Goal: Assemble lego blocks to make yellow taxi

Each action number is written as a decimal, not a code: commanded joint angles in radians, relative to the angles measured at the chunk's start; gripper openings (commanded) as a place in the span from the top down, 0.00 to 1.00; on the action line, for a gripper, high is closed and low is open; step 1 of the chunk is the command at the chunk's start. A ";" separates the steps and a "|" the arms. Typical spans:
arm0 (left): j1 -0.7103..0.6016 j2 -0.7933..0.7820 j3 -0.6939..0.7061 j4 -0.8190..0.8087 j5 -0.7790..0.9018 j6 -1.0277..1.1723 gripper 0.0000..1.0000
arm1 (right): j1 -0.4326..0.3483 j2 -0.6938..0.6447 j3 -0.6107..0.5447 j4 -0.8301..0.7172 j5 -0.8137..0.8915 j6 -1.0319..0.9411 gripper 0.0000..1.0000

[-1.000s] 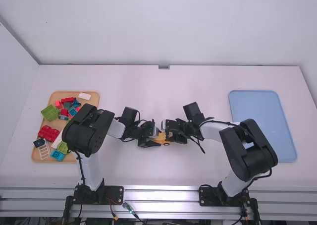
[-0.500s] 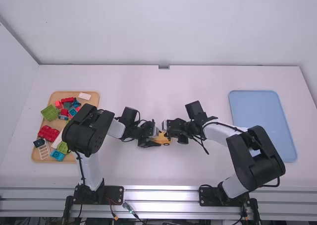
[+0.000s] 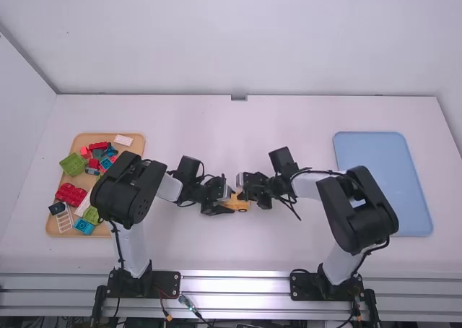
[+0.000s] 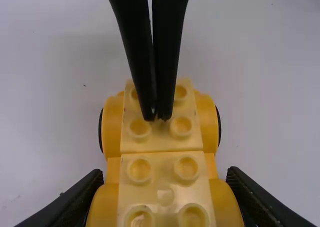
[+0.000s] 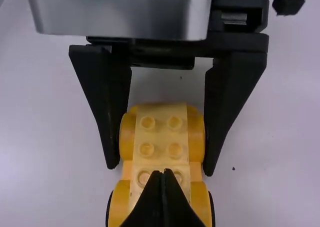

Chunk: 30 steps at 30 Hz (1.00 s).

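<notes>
Beyond both grippers the white tabletop [image 3: 238, 126] runs to its far edge, and more of it lies on the near side, down to the silver metal rail [image 3: 234, 283] by the arm bases. On the left the limit is the shallow tan tray [image 3: 86, 139] of loose coloured toy blocks [image 3: 73, 164], with the left arm's black elbow over its inner side. On the right is the flat light-blue tray [image 3: 382, 176]; the right arm's black elbow overlaps its near inner edge in the high view.

Against the frame half a second ago, the right arm's elbow has swung inward and a little away from the camera, while its gripper is in nearly the same spot. The left arm and both trays look unchanged.

The yellow studded toy-brick car [image 3: 240, 204] is between the two grippers, near the middle of the table. The left gripper [image 3: 229, 202] grips it, one black finger against each side at one end. The right gripper [image 3: 242, 195] has its fingers closed together, pointing down at the studs toward the other end; whether the tips touch them I cannot tell
</notes>
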 commanded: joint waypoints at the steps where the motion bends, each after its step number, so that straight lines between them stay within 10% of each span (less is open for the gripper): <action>1: 0.001 0.010 -0.011 -0.011 -0.012 -0.007 0.45 | -0.003 0.060 -0.011 -0.026 0.107 0.017 1.00; 21: 0.001 0.010 0.001 0.039 -0.091 -0.071 0.45 | -0.037 -0.119 0.081 -0.023 0.033 0.008 1.00; 24: 0.001 0.010 0.013 0.029 -0.113 -0.071 0.44 | -0.050 -0.193 0.078 -0.032 0.131 0.119 0.62; 25: 0.001 0.010 0.019 0.026 -0.119 -0.071 0.43 | -0.051 -0.213 0.079 -0.047 0.183 0.166 0.01; 30: 0.001 0.010 0.068 -0.028 -0.119 -0.040 0.39 | -0.051 -0.254 0.079 -0.131 0.317 0.257 0.01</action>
